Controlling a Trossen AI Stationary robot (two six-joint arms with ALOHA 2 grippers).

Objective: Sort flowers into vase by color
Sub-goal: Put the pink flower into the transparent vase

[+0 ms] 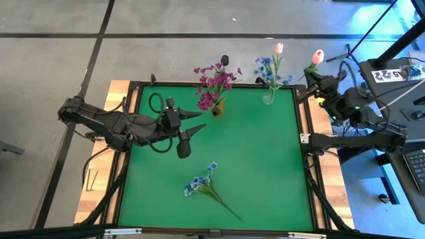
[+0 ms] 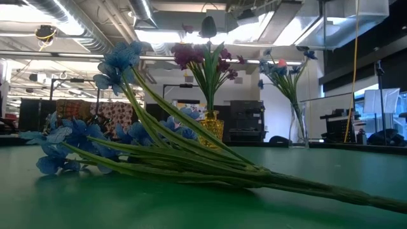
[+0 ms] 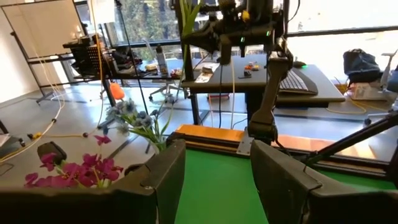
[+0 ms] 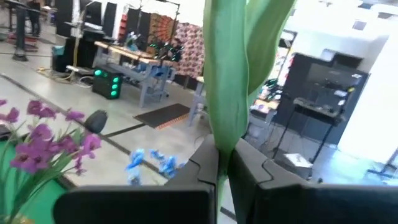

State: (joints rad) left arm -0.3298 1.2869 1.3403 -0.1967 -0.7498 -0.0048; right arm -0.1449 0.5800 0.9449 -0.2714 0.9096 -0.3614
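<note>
The left gripper [image 1: 196, 123] hovered over the green table [image 1: 265, 166], fingers apart, pointing right. The right gripper [image 1: 309, 81], beyond the table's far right corner, clamped a pale pink tulip [image 1: 318, 56] pointing away. A blue spray [image 1: 207, 186] lay diagonally near the front, blooms pointing far-left.

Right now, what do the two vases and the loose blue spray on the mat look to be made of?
Amber vase: seemingly textured yellow glass, translucent and glinting. Clear vase: clear glass, probably, since stems show through it. Blue flower spray: likely artificial, with cloth-like petals and smooth, plastic-looking green stems.
</note>
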